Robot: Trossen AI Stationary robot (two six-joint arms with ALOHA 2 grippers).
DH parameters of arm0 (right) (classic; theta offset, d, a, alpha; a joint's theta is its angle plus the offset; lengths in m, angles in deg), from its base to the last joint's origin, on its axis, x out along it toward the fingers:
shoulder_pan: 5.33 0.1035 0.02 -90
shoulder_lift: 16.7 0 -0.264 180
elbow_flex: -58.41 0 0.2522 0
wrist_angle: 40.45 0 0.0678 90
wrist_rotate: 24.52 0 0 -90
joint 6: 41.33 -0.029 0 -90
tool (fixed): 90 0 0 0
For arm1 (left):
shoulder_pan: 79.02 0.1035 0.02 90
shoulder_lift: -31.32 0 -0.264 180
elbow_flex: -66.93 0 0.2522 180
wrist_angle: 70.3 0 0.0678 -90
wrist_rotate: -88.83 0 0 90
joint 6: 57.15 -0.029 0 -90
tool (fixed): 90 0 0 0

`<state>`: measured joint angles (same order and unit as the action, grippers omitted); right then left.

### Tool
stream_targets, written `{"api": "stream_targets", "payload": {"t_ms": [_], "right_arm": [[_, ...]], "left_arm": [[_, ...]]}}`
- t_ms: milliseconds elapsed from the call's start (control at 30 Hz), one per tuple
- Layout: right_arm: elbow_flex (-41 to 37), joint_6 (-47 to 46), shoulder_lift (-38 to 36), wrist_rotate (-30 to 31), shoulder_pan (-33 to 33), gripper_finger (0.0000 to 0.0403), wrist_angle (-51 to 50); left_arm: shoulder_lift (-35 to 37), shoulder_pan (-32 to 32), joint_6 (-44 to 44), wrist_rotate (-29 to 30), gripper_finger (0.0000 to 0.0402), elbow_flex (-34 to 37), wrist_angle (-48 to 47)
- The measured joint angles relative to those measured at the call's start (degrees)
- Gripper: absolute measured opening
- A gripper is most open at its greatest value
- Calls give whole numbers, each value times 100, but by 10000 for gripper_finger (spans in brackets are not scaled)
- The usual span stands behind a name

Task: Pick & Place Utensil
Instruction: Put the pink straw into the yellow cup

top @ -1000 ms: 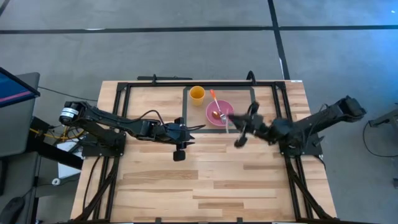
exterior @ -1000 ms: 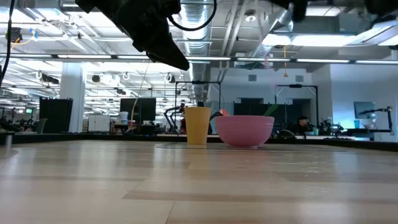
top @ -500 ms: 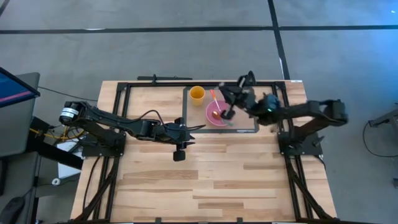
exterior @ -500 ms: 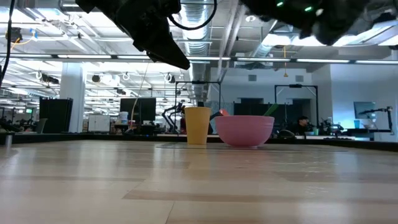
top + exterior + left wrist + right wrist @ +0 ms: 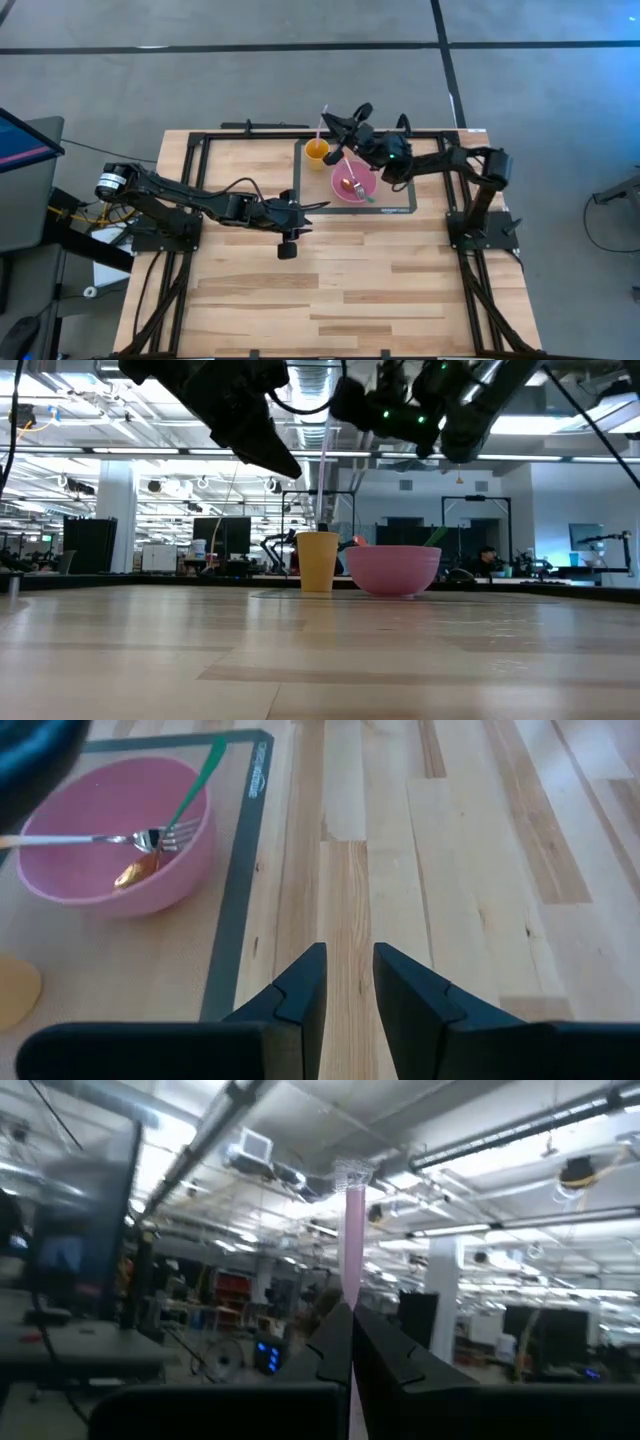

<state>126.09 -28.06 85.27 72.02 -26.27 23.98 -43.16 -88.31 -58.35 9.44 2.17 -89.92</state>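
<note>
R gripper (image 5: 338,128) pinched shut on a pink utensil (image 5: 321,122), held upright above the yellow cup (image 5: 316,150) at counter's (image 5: 350,280) 12 o'clock. Pink bowl (image 5: 352,182), cup's 4 o'clock, holds fork (image 5: 100,839) + spoon. L gripper (image 5: 289,243) mid-counter, slightly open, empty.

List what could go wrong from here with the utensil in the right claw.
1. The right claw pinches only the upper part of a thin pink utensil held upright above the cup; it may swivel or slip out.
2. If lowered off-centre, it could tip the cup, which stands close beside the bowl.
3. The bowl already holds utensils whose handles stick out; the claw could snag them.
</note>
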Motion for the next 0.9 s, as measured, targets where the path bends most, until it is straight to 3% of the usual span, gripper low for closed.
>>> {"api": "stream_targets", "payload": {"t_ms": [267, 500, 900], "right_arm": [[58, -82, 420, 299, -66, 0, -11], [58, -882, 544, 796, -144, 0, -692], [58, -1333, 544, 835, -215, 14, -1507]], "left_arm": [[0, -1, -2, 0, 86, 126, 6], [0, -1, -2, 0, 86, 126, 42], [0, -1, -2, 0, 86, 126, 81]]}}
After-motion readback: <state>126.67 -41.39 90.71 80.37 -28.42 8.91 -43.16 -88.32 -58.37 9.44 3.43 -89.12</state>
